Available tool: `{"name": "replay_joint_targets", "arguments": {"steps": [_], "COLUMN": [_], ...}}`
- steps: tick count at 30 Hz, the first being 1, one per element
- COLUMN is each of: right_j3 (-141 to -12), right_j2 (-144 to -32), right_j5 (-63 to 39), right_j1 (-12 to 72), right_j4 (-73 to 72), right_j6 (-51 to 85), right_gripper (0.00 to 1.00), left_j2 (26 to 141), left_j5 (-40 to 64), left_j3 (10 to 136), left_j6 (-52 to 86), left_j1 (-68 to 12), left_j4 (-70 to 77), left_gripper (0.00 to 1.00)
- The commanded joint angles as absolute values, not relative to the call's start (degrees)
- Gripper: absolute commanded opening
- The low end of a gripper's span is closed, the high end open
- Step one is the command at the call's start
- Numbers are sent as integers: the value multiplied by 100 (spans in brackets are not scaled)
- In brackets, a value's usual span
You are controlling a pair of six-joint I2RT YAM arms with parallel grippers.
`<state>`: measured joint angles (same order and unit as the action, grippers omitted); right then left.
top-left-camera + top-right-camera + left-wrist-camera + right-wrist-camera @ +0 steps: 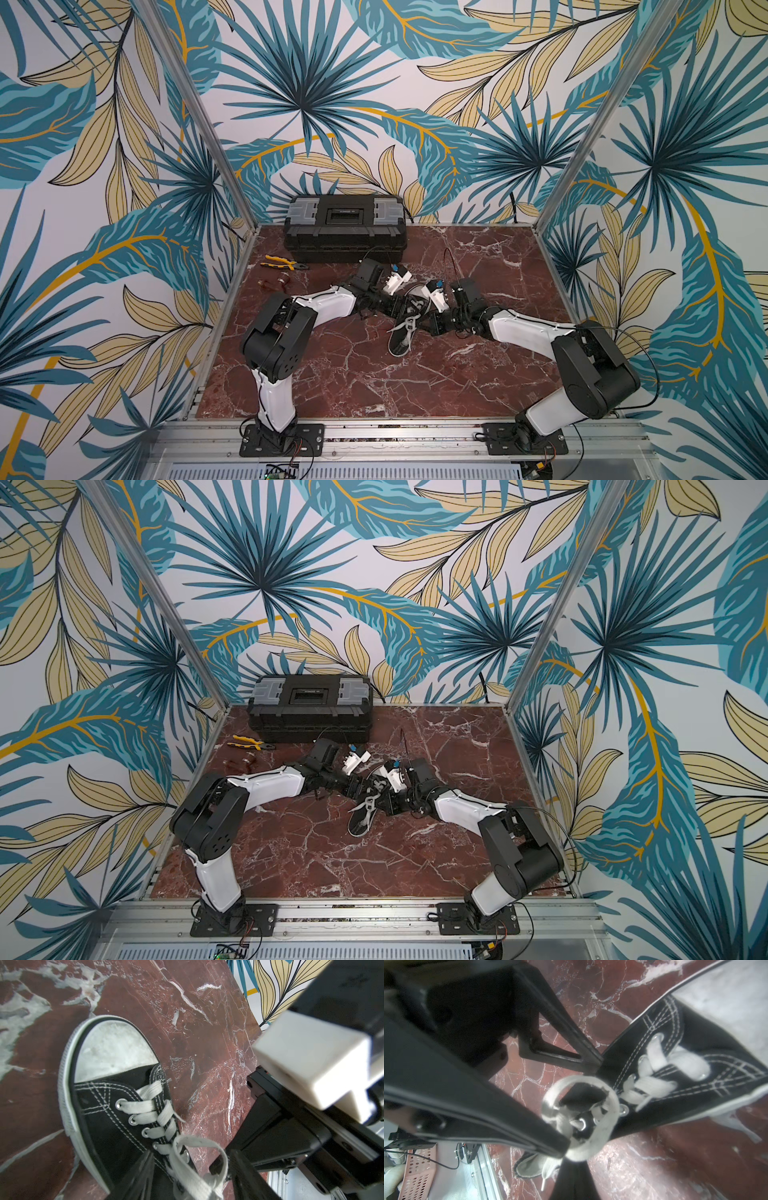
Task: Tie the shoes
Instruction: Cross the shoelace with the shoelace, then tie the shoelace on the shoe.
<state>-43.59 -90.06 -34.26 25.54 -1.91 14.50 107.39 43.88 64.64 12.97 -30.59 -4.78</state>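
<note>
A black canvas low-top sneaker [400, 338] with a white rubber toe cap sits on its sole on a red-brown marble tabletop [353, 386], directly under both robot hands. Its flat white laces [149, 1105] are threaded through the eyelets, but no bow is tied. The right hand [565, 1153] is pinched closed on the base of a lace loop [581, 1118] standing above the top eyelets. The left hand [192, 1155] has its fingers parted, one on either side of that loop, and grips nothing. A loose lace end [737, 1126] hangs over the sneaker's opening, close to the right hand.

To my eye, the step in hand is forming the bow. The right hand should hold the loop firm without dragging the light sneaker. The left should close flat on lace alone, not on canvas or an eyelet. The main obstacle is crowding: the two hands almost touch, so each blocks the other. A black plastic toolbox with grey latches [345, 226] and yellow-handled pliers [280, 262] lie well beyond the left hand, out of the way.
</note>
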Motion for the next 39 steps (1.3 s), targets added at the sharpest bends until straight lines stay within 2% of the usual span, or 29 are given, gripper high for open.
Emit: {"name": "replay_joint_targets", "arguments": {"steps": [1,9,21,39], "right_j3": [-4263,-4306,-4291,-4245], "right_j2": [-9041,-9114,-9071,-9000], "right_j5": [-3374,-3361,-3298,-3072], "right_j1": [2582,2584,2580,2584], "right_j4": [-293,-307,-244,-109], "right_j6": [1408,1406,1398,1565], "right_gripper": [0,0,0,0], "left_j2": [10851,10940,10933,10356], "left_j5": [4513,4646,4625,4628], "left_j3": [6799,6942,6999,6186], "left_j6": [1294,1231,1295,1310], "left_j1": [-3120,-3156,-3144,-2888], "left_j4": [-763,-954,-891,-191], "left_gripper": [62,50,21,20]}}
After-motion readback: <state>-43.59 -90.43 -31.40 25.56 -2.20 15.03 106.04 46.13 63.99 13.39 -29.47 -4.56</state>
